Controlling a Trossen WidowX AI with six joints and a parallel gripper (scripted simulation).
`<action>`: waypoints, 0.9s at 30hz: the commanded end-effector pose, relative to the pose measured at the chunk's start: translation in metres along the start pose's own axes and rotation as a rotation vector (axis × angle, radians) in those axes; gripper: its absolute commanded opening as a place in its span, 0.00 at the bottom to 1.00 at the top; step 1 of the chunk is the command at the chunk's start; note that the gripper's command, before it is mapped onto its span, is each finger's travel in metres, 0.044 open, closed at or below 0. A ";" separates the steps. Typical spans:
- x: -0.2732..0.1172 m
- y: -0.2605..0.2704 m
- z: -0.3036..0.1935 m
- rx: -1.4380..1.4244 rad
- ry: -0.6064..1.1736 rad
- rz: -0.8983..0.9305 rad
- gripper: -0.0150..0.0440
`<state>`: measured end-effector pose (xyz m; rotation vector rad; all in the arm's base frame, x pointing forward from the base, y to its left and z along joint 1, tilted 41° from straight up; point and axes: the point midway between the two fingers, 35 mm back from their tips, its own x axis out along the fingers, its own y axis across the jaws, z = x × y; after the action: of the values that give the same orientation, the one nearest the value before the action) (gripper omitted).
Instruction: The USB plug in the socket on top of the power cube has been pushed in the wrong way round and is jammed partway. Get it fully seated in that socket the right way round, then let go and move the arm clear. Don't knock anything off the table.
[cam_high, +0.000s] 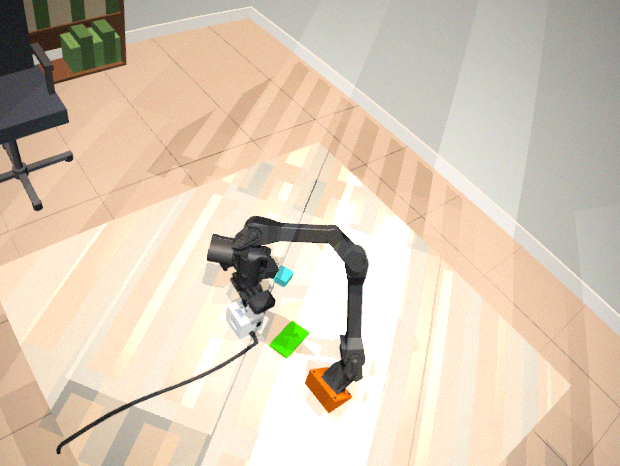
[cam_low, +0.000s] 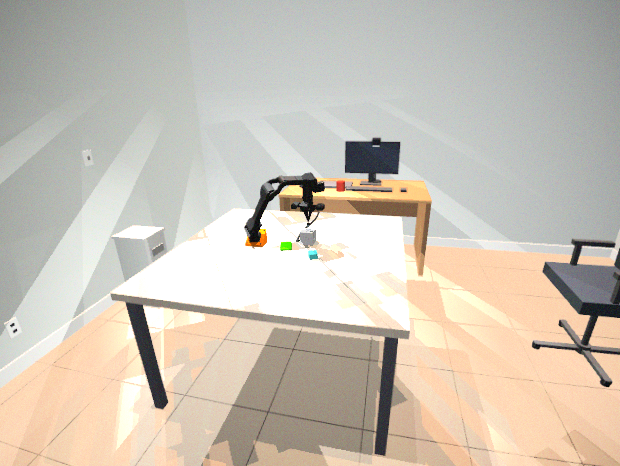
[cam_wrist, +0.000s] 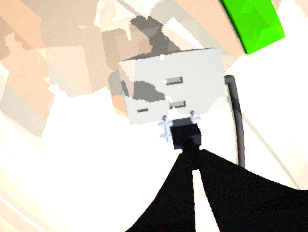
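In the top view, our gripper (cam_high: 249, 306) (cam_low: 307, 223) (cam_wrist: 193, 159) is over the pale, boxy power cube (cam_high: 244, 320) (cam_low: 307, 237) (cam_wrist: 195, 75), left of centre and low in the frame. A smooth black cable curves from beside the cube to the lower left. A flat, bright green block (cam_high: 289, 339) (cam_low: 286, 246) (cam_wrist: 257, 25) lies to the cube's right, and a small cyan block (cam_high: 283, 276) (cam_low: 313, 254) is above and right of it.

In the exterior view, near the middle of the frame, the fingers point down above the cube on the pale, flat table (cam_low: 260, 280). Both blocks are on the table, but the plug is too small to judge here.

In the wrist view, our tapering matte-black jaws are pinching the dark, blocky USB plug (cam_wrist: 185, 135), just below the frame's centre, at the cube's lower edge. We see slots in the cube's smooth top, so we judge the plug is out of its socket. We cannot tell whether it has been turned the right way. Lining up, full seating, letting go and moving clear seem to remain.
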<state>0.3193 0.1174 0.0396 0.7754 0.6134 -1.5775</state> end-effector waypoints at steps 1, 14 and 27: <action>0.001 0.000 0.000 -0.002 0.005 -0.001 0.25; 0.002 0.000 -0.001 -0.001 0.015 -0.001 0.25; 0.004 0.000 -0.002 0.000 0.025 -0.001 0.25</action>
<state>0.3201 0.1164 0.0369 0.7944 0.6231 -1.5689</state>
